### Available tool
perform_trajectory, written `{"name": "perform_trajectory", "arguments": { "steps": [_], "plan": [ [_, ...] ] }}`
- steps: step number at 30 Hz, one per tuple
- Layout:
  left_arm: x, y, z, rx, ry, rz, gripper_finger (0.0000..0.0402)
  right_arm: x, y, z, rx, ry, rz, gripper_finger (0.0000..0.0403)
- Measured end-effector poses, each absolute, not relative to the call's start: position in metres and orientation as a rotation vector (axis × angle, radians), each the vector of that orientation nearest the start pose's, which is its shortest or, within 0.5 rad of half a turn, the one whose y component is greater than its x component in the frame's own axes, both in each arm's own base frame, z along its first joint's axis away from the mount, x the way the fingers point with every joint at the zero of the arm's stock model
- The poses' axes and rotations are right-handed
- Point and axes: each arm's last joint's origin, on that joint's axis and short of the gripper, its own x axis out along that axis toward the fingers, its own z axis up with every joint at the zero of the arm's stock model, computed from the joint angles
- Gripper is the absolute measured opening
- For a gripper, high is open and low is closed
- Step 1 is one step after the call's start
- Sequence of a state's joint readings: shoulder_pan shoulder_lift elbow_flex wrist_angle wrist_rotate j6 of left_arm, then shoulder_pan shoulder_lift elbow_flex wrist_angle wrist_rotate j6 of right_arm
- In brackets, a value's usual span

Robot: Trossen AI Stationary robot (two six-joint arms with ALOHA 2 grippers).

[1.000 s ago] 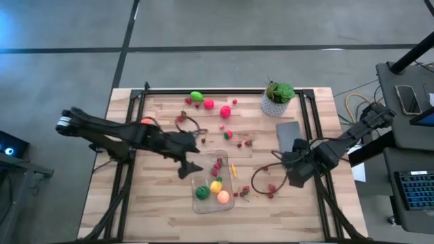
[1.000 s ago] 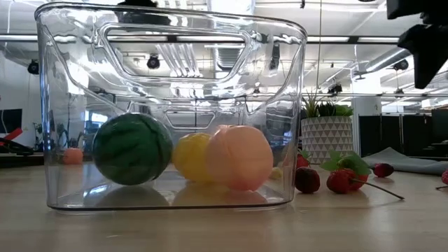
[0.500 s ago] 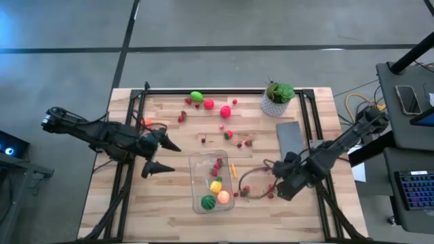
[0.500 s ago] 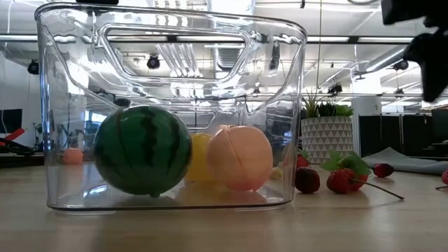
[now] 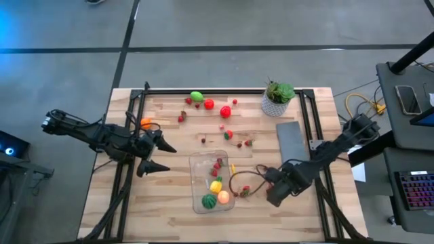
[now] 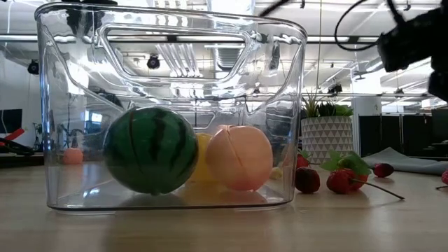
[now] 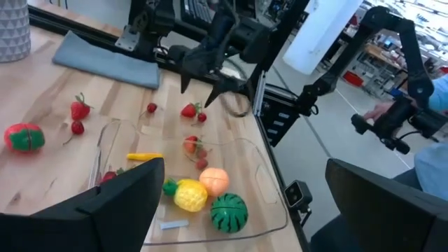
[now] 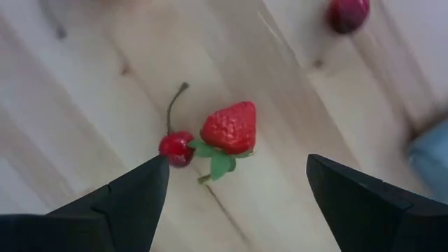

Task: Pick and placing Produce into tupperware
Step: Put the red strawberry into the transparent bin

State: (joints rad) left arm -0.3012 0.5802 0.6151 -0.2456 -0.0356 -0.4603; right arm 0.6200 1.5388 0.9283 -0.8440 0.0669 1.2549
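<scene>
The clear tupperware [image 5: 211, 181] [image 6: 171, 112] [image 7: 196, 182] stands on the table's near middle. It holds a green melon ball [image 6: 149, 149], a peach ball [image 6: 239, 157], a yellow piece and small red pieces. My left gripper [image 5: 161, 157] hangs open to its left, holding nothing. My right gripper [image 5: 271, 192] [image 8: 238, 175] points down, open, just right of the container. Below it a red strawberry [image 8: 229, 129] and a cherry [image 8: 175, 148] lie on the wood between its fingers, untouched. More Produce [image 5: 209, 104] lies scattered farther back.
A potted plant [image 5: 278, 98] stands at the far right, with a flat grey slab [image 5: 290, 139] nearer than it. A green piece [image 5: 196, 96], red pieces [image 5: 225, 112] and an orange piece [image 5: 146, 123] lie on the far half. Strawberries [image 6: 341, 180] lie right of the container.
My left gripper has drawn back from over the container toward the table's left edge and tipped up toward level, staying open. The green melon ball has rolled to the container's near wall. My right gripper has sunk and gone left toward the container, rolling its wrist.
</scene>
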Motion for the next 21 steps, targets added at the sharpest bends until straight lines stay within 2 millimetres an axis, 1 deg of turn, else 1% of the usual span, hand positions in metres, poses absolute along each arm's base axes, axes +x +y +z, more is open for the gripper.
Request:
{"name": "perform_trajectory", "arguments": {
  "steps": [5, 9, 15, 21],
  "plan": [
    [0.132, -0.040, 0.296, -0.420, 0.272, -0.210, 0.0382, 0.218, 0.141, 0.176, 0.757, 1.380, -0.635, 0.0329],
    [0.133, -0.040, 0.295, -0.420, 0.280, -0.208, 0.0382, 0.223, 0.139, 0.174, 0.874, 1.394, -0.678, 0.0329],
    [0.134, -0.041, 0.294, -0.420, 0.289, -0.209, 0.0382, 0.226, 0.144, 0.160, 0.918, 1.456, -0.740, 0.0329],
    [0.135, -0.041, 0.293, -0.419, 0.298, -0.211, 0.0382, 0.234, 0.145, 0.148, 0.905, 1.469, -0.782, 0.0329]
  ]
}}
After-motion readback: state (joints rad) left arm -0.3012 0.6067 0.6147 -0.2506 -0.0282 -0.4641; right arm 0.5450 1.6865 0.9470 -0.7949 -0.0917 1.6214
